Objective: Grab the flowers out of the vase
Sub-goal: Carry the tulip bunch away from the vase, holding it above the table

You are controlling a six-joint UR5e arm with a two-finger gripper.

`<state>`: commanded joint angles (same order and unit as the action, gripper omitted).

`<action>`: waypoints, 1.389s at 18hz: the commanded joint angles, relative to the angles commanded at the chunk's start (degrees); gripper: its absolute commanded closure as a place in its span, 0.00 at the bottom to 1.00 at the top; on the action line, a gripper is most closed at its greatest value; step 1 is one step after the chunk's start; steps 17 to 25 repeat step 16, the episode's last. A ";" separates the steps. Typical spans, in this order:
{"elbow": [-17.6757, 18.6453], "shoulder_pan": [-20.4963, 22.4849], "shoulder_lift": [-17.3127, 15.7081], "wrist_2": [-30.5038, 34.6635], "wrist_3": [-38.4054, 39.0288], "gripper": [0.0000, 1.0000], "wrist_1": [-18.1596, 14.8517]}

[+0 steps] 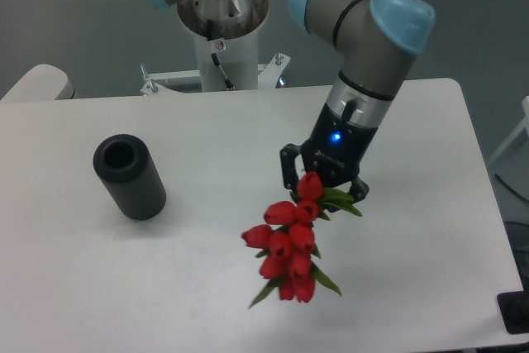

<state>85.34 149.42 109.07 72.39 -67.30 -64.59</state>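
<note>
The flowers (289,241), a bunch of red tulip buds with green leaves, hang tilted below my gripper (324,189), out of the vase, over the middle-right of the table. My gripper is shut on their stem end; the stems are mostly hidden between the fingers. The vase (130,176), a matte black cylinder with a round hole at the top, stands empty on the left of the table, well apart from the gripper.
The white table (413,287) has its right edge near the gripper and its front edge below the flowers. The arm's base column (221,35) stands behind the far edge. A dark object (514,313) sits at the lower right corner.
</note>
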 joint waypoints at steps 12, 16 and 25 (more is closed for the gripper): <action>-1.15 -6.15 5.18 17.34 -2.92 1.00 -4.84; -1.50 -7.47 5.98 19.01 -2.92 1.00 -4.67; -1.50 -7.47 5.98 19.01 -2.92 1.00 -4.67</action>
